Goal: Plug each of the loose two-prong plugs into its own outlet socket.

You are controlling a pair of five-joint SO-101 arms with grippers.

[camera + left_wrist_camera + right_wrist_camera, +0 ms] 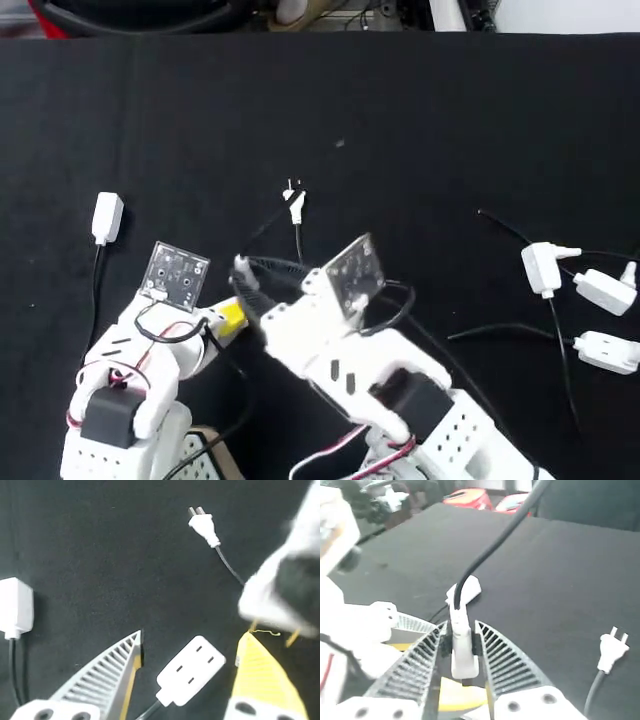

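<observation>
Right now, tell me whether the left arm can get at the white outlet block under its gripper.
Probably yes. The left gripper is open, and the outlet block lies between its fingers with nothing on it. The right arm sits close beside them and might crowd the grasp.

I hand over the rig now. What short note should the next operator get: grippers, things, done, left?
Left gripper: open, the outlet socket lies between its fingers, untouched.
Right gripper: shut on a held plug, close by the left gripper.
On the table: one loose plug, a white block, three white cord pieces.
Done: two plugs seen inserted, at the right.
Left: plugging in the held plug and the loose one.
</observation>
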